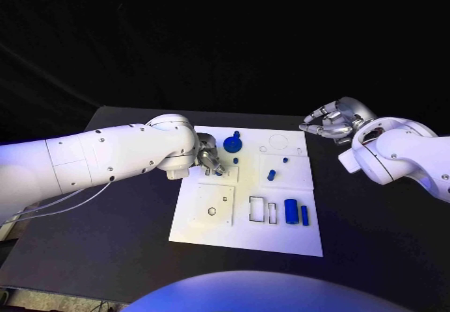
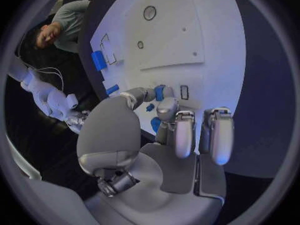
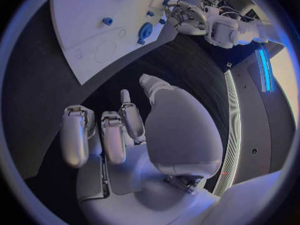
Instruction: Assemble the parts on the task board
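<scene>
Head view: left hand down on the task board, fingertips pinching a small blue part at a pocket, likely to seat it, with the round blue part just beyond; right hand off past the board's far corner over the worktop, fingers curled on nothing, seemingly waiting. Left wrist view: fingers clamped on the blue part beside a slot. Right wrist view: fingers drawn in, board well ahead.

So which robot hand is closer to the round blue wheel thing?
Left. The left hand is just beside the round blue part on the board; the right hand hovers off the board's far corner.
</scene>
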`<state>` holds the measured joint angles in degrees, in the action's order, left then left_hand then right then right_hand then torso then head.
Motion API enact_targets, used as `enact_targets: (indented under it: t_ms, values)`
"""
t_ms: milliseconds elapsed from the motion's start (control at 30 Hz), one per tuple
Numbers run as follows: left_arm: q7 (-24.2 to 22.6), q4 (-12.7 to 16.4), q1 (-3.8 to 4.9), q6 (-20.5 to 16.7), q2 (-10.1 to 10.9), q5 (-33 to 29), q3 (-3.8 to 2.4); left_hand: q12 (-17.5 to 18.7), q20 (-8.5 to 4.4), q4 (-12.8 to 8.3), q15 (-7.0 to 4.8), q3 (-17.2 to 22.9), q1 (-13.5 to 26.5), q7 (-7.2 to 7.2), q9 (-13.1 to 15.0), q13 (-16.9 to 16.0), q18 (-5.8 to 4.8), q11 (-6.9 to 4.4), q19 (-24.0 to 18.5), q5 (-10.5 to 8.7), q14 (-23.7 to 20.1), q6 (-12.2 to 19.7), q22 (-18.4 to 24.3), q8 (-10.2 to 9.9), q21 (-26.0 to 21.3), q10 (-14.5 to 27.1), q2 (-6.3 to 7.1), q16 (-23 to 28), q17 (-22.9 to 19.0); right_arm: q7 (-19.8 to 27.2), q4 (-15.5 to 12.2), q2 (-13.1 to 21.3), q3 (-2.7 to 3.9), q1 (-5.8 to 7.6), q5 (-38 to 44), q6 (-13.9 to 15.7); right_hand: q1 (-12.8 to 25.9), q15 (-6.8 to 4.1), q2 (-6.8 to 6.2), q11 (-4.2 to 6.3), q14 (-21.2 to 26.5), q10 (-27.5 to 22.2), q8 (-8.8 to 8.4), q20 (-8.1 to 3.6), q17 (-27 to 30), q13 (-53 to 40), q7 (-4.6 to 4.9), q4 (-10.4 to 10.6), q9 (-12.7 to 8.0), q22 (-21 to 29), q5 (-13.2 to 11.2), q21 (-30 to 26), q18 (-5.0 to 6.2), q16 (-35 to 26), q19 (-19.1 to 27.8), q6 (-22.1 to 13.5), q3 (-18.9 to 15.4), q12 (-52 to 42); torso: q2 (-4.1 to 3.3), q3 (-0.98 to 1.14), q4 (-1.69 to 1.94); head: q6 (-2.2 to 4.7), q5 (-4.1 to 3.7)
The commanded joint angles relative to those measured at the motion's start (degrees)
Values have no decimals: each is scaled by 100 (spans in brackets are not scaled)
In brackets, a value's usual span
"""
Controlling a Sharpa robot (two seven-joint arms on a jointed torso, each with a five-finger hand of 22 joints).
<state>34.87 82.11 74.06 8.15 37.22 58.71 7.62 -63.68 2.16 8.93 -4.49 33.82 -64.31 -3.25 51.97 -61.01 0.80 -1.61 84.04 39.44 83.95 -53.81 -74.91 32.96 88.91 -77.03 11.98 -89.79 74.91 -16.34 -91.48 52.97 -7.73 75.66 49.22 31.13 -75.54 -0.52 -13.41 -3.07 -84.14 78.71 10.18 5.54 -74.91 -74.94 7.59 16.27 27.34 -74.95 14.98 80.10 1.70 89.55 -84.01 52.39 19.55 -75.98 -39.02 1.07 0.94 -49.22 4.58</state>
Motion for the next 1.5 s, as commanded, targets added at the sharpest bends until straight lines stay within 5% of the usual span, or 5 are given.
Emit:
enact_targets:
  t_ms: [33, 500, 867, 1200, 1500]
  values:
    - [39, -13, -23, 195, -35, -28, 9, -24, -54, -1069, -42, 1083, 4, 71, -15, -8, -45, 2, 501, 47, 605, -102, -1414, 12, 15, -45, -34, -21, 1509, 5, -7, -2, 0, -4, 42, -66, 40, -40, -5, 9, -545, 6, 29, -24, -1364, -107, 3, 12, 6, -1033, 36, -34, 75, -32, -60, -2, 36, 7, 0, 5, 2, 1, -7]
    - [101, -81, -31, 194, -101, -84, 11, -15, -59, -1051, -44, 1087, 78, 71, -19, -1, -46, 4, 503, 32, 605, -96, -1416, 22, 17, -57, -37, -21, 1509, 13, -10, -4, 0, -4, 37, -60, 40, -40, -5, 9, -545, 6, 29, -24, -1364, -107, 3, 12, 6, -1033, 36, -34, 75, -32, -60, -2, 36, 7, 4, 4, 0, -8, -13]
    - [121, -130, -34, 245, -121, -204, 13, 21, -73, -725, -63, 599, 502, 161, -139, 13, -50, -47, 515, -694, 605, 40, -1429, -44, 23, -63, -30, -21, 1509, 22, -3, -4, 0, -4, 27, -57, 49, -41, -6, 9, -540, -3, 29, -25, -1347, -94, 4, 9, 12, -1027, 36, -51, 78, -41, -53, -15, 45, 20, 10, 0, 9, -10, -33]
    - [129, -155, -35, 264, -112, -233, 14, 11, -79, -562, -69, 439, 613, 167, -212, -2, -49, -53, 513, -806, 605, -11, -1427, -75, 18, -55, 4, -21, 1509, 29, 7, 0, 0, -4, 21, -52, 59, -41, -16, 8, -537, -14, 26, -26, -1337, -80, 6, 9, 15, -1019, 33, -70, 82, -46, -44, -27, 45, 33, 12, 1, 5, -7, -28]
    - [137, -144, -39, 230, -72, -237, 12, -9, -84, -228, -72, 143, 745, 169, -331, -33, -50, -54, 516, -1129, 605, -104, -1431, -110, 18, -49, 101, -21, 1509, 29, 11, 2, 0, -5, 16, -35, 92, -39, -24, 4, -533, -26, 24, -25, -1322, -66, 9, 16, 21, -1006, 10, -100, 88, -55, -30, -47, 43, 47, 16, 1, 5, 8, -29]
